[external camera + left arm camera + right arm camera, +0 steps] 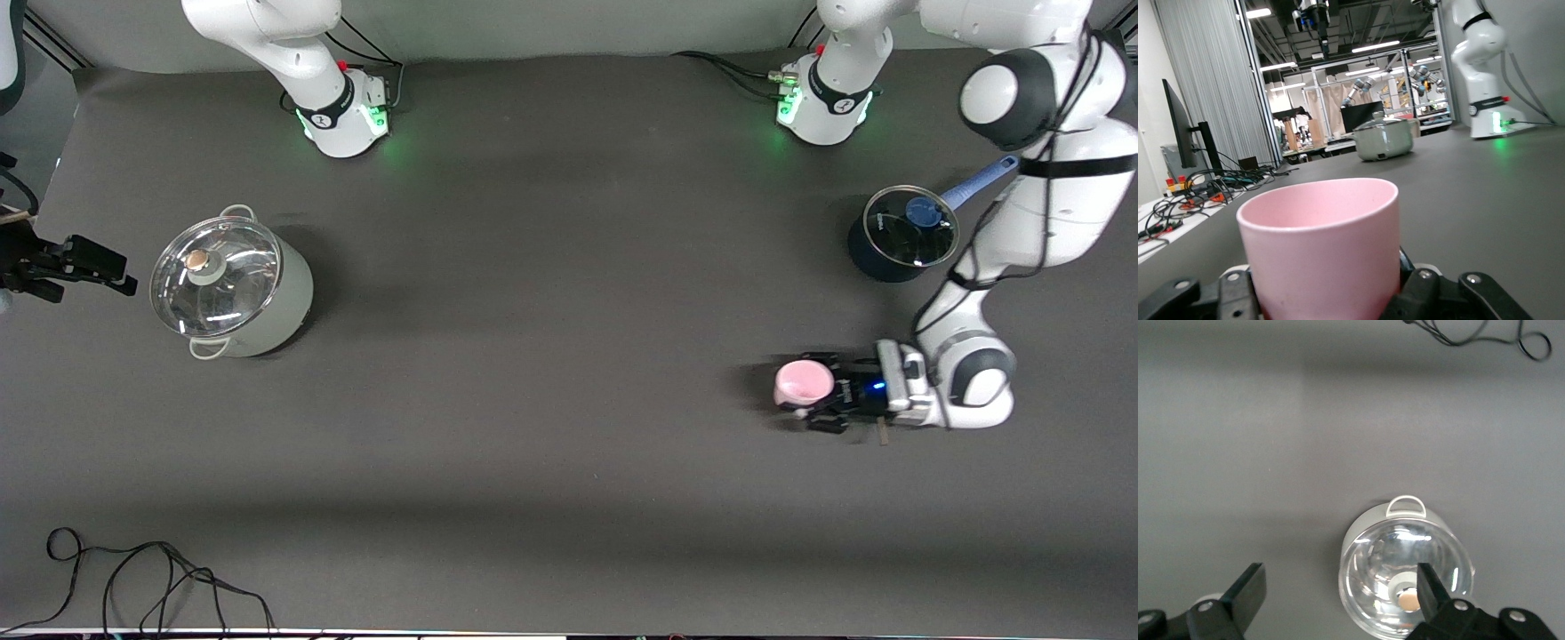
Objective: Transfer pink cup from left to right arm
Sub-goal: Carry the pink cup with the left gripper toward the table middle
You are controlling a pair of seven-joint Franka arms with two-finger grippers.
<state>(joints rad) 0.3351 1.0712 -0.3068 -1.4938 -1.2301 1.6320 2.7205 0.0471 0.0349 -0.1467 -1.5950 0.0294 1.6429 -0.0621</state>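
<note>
Plastic, pale pink and handleless, the small tapered pink cup [804, 382] is being carried upright above the table with the left gripper's fingers closed on the lower wall — likely light, stiff and slippery, so a low grip is leaving the rim free. Well apart, the right gripper [1338, 587] is waiting wide open over the lidded pale green pot [233, 284]; the small dark blue lidded saucepan [900, 236] is standing near the left arm — nothing is blocking the table between the two grippers.

My front camera sits high, looking steeply down across the table [551, 427] at both bases; my left wrist camera rides low above the table, close against the cup [1321, 257], facing level toward the pale pot [1383, 139]; my right wrist camera looks straight down on that pot [1405, 570]; all three views share it.
</note>
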